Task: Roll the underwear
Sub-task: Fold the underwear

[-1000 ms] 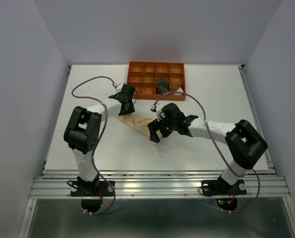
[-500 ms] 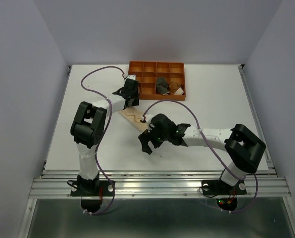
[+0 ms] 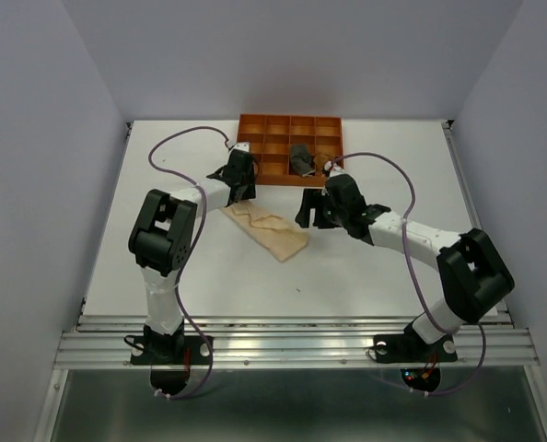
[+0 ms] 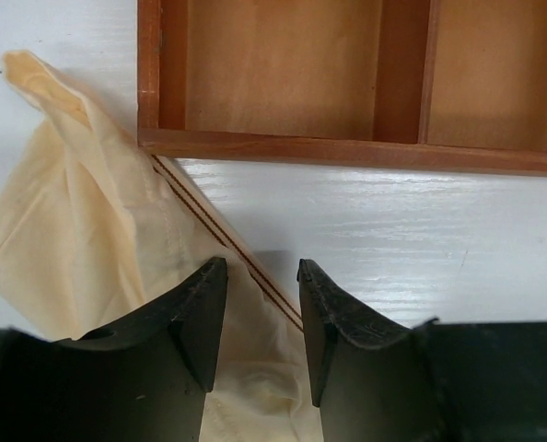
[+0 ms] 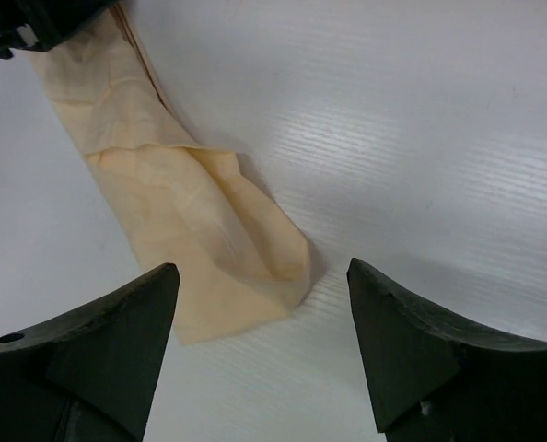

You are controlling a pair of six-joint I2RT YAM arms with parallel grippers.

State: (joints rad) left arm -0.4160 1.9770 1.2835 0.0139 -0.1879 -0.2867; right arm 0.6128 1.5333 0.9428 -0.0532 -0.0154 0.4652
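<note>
Nearest me on the table, the pale peach underwear lies as a long, flat folded strip. It runs slantwise from the middle of the table up toward the near left corner of the tray. No roll is started yet, so I judge this the set-up for the first turn.

My right pincer hovers just above the strip's near end, spread wide, with nothing between the fingers.

Farther up, my left pincer sits over the far end, right beside the tray's near wall. Its fingers are narrowly parted with cloth under them. I cannot tell whether they actually pinch it.

Next, I reckon: right pincer drops, nips the near end and curls it over, while the left keeps the far end anchored.

Beyond, in the tray's right-hand compartments, sit the dark grey-black underwear and the rust-brown underwear.
</note>
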